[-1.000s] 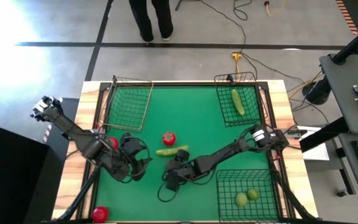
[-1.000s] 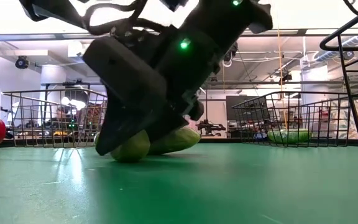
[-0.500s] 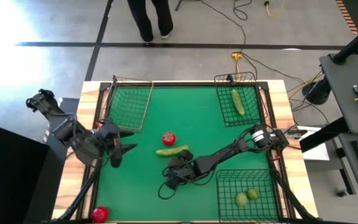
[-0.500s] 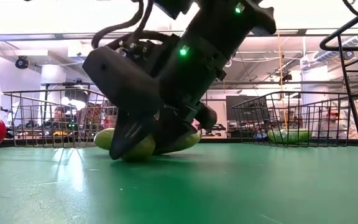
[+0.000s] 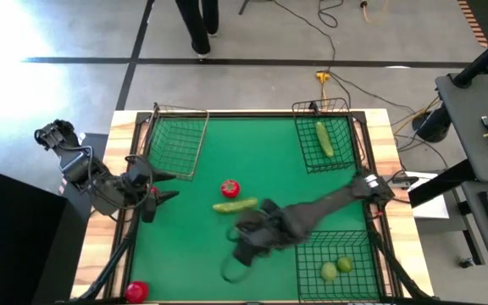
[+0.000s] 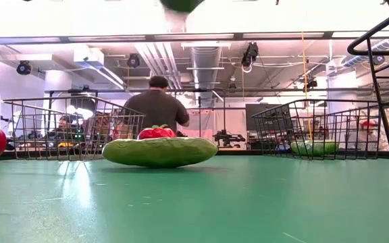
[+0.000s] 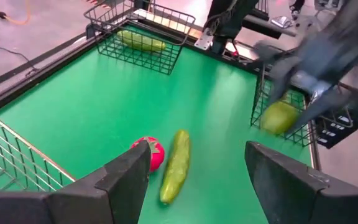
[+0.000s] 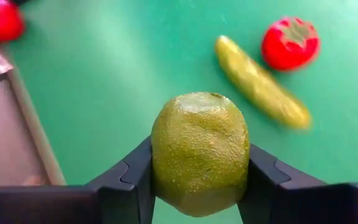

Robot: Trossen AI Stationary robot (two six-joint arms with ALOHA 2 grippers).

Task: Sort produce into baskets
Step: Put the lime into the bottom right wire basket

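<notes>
The right gripper (image 8: pixel 199 171) clamps a small, round, pebbly yellow-green lime (image 8: pixel 199 152) between its two dark fingers (image 8: pixel 129 180), one pad pressed to each side of the fruit; the lime is lifted clear of the flat green mat (image 8: pixel 123 74) that lies beyond it; on that mat a long green cucumber (image 8: pixel 263 82) lies at a slant, slightly blurred; a small red round tomato (image 8: pixel 289 42) with a green stalk cap sits just beside the middle of the cucumber; a second red round tomato (image 8: pixel 0 18) lies well apart from both, close to the mat's edge; past that edge runs a pale wooden strip (image 8: pixel 33 127) and a dull brownish surface (image 8: pixel 2 130).
</notes>
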